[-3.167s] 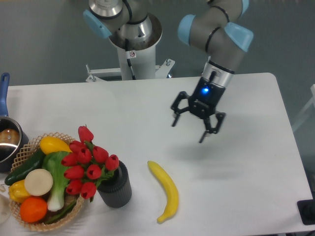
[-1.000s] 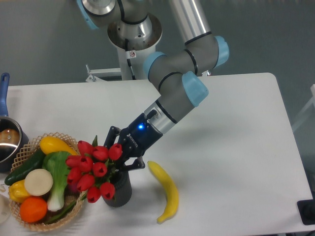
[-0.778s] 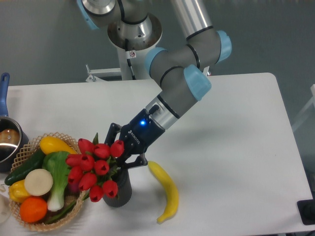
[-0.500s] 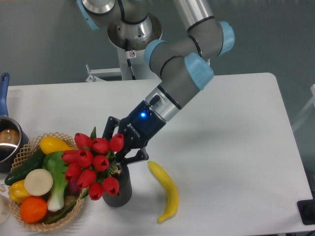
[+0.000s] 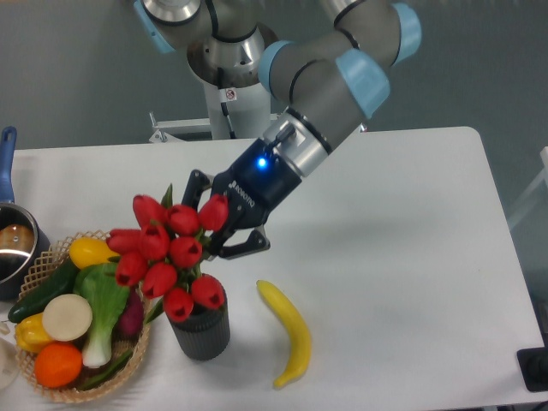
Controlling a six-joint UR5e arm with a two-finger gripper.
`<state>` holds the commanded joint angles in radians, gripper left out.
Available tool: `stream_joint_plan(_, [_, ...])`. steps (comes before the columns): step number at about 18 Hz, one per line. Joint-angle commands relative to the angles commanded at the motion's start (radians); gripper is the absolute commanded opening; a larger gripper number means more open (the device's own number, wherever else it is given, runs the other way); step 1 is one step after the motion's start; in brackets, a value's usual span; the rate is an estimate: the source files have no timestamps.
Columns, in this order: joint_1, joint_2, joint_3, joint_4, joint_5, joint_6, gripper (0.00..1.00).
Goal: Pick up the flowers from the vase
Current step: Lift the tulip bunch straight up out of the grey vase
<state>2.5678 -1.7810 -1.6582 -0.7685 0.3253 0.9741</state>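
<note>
The flowers (image 5: 167, 253), a bunch of red tulip buds with green leaves, hang above the vase (image 5: 199, 330), a short dark ribbed cylinder near the table's front. My gripper (image 5: 216, 224) is shut on the flowers' stems just right of the buds, its fingers reaching in from the upper right. The lowest buds overlap the vase's mouth in this view, so I cannot see whether the stem ends are out of it.
A wicker basket (image 5: 51, 390) of produce sits left of the vase. A yellow banana (image 5: 288, 330) lies to the vase's right. A blue-handled metal pot (image 5: 10, 248) stands at the left edge. The arm's base (image 5: 231, 77) is at the back.
The gripper came from the open table on the right, closed on the flowers and has been lifting them; over the last second the bunch rose slightly.
</note>
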Motion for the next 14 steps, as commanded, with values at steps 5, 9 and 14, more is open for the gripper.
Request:
stream_joint_plan(5, [0.018, 0.006, 0.020, 0.000, -0.009, -0.011, 0.00])
stream_joint_plan(9, [0.038, 0.005, 0.061, 0.000, -0.015, -0.060, 0.00])
stream_joint_plan(14, [0.181, 0.020, 0.060, 0.000, 0.079, 0.035, 0.00])
